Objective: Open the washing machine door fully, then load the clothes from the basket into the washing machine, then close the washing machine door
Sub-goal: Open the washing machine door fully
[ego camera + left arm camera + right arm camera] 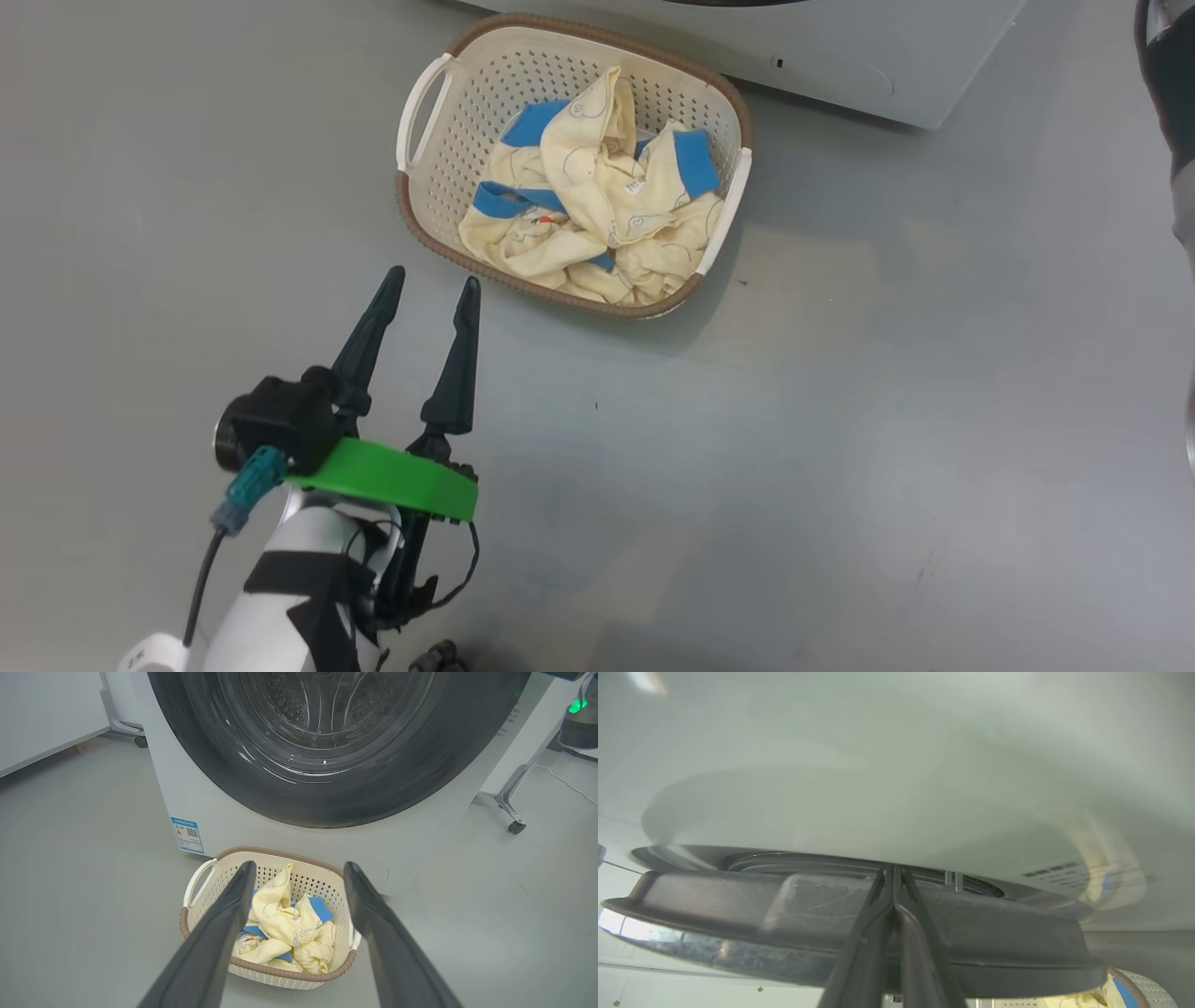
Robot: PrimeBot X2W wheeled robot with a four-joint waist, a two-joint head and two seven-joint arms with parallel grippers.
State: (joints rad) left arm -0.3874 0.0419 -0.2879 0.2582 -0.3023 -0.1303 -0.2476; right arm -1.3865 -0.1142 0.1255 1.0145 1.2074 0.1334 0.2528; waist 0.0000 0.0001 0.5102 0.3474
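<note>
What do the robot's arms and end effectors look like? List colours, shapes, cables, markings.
Left end effector: two long, tapering black fingers on a black block, a green bracket. A teal connector feeds a dark cable. The forearm is white with black straps. Right end effector: slim dark fingers.

We count one washing machine, with one round door and one blue sticker on its front. There is one basket, with two white handles, holding one bundle of clothes. We count two grippers, the left gripper and the right gripper, each with two dark fingers. Two castor wheels stand on the floor.
</note>
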